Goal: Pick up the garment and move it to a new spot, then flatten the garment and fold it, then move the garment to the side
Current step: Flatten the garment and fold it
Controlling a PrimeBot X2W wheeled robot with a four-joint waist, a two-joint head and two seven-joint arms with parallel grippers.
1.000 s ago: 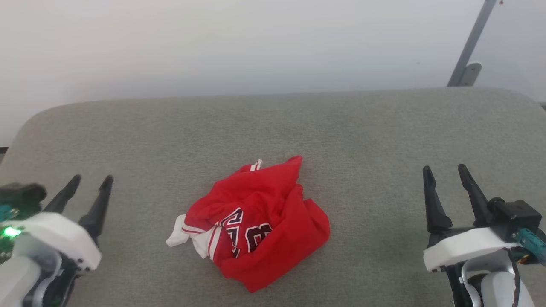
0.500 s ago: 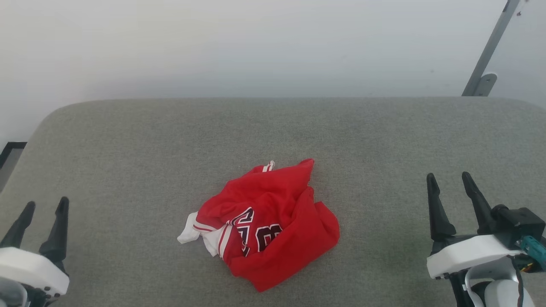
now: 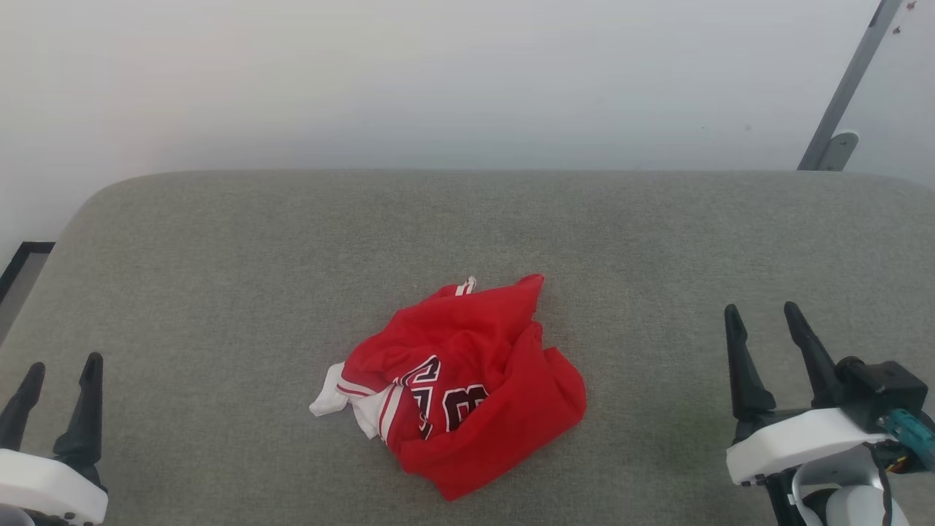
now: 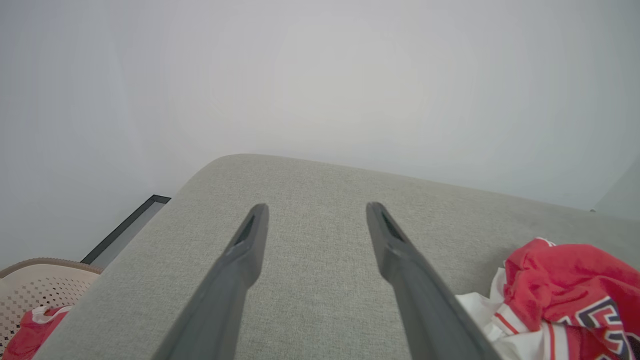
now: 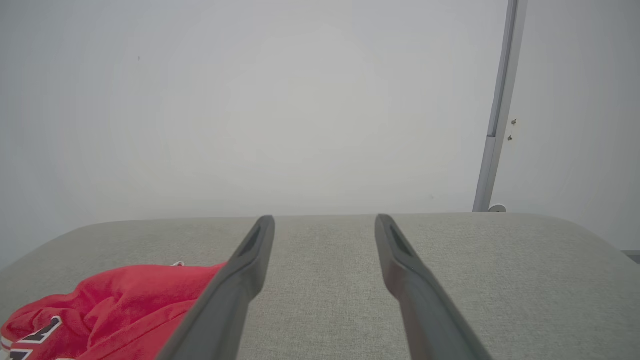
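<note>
The red shirt (image 3: pixel 467 380) lies in a crumpled heap. A white sleeve pokes out and dark letters show. It sits between the left fingers (image 3: pixel 84 416) and right fingers (image 3: pixel 741 365), well apart from both.

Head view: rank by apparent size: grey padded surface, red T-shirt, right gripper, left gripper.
1. grey padded surface, largest by far.
2. red T-shirt, crumpled at centre.
3. right gripper, open.
4. left gripper, open. It looks smaller, but the frame edge cuts it off, so 3 versus 4 is unsure.
</note>
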